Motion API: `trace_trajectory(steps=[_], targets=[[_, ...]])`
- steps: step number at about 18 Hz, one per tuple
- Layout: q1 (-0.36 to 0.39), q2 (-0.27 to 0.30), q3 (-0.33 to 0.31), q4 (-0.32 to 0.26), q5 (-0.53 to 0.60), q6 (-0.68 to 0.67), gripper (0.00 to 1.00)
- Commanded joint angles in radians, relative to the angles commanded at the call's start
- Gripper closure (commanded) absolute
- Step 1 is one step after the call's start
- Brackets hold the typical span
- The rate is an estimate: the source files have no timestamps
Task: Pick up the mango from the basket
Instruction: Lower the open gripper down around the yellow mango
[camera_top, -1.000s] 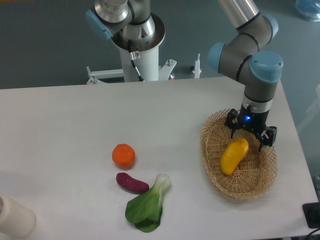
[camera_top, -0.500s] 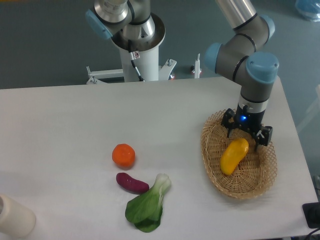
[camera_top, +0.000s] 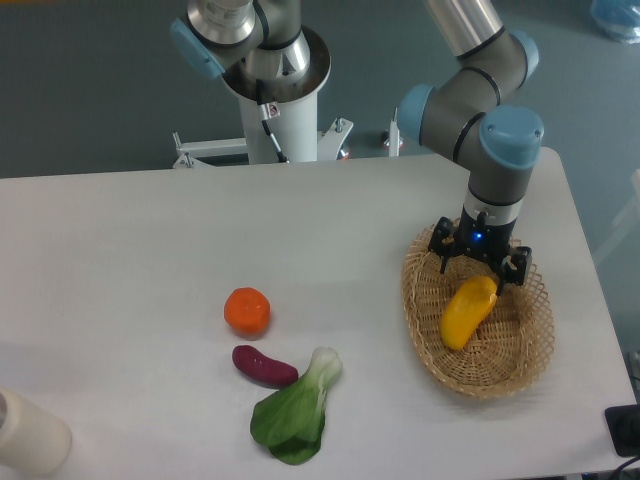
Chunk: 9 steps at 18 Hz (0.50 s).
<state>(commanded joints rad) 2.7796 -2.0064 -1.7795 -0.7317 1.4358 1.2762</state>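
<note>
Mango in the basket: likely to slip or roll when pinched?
The mango looks smooth and glossy, so it may slip between the pincer fingers. Its rounded, elongated shape could let it swivel. The basket, with its raised rim, probably stops it rolling far.

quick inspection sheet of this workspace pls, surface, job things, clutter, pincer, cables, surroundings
surface: white table, no spills seen
job's things: mango lies inside the basket at the right side of the table, one end toward the arm
clutter: orange, purple eggplant and leafy green grouped left of the basket; pale cylinder at the front left corner
grippers: pincer open, fingers spread above the mango's upper end, not closed on it
cables: black cable down the white pedestal
surroundings: grey floor; dark object at the right edge; blue object top right
</note>
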Motion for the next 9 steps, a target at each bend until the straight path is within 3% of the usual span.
trace_trajectory(steps=[6,9], targets=[[-0.032,-0.054,0.012,0.003,0.000,-0.003,0.00],[-0.035,-0.051,0.014,0.005,0.000,0.000,0.00]])
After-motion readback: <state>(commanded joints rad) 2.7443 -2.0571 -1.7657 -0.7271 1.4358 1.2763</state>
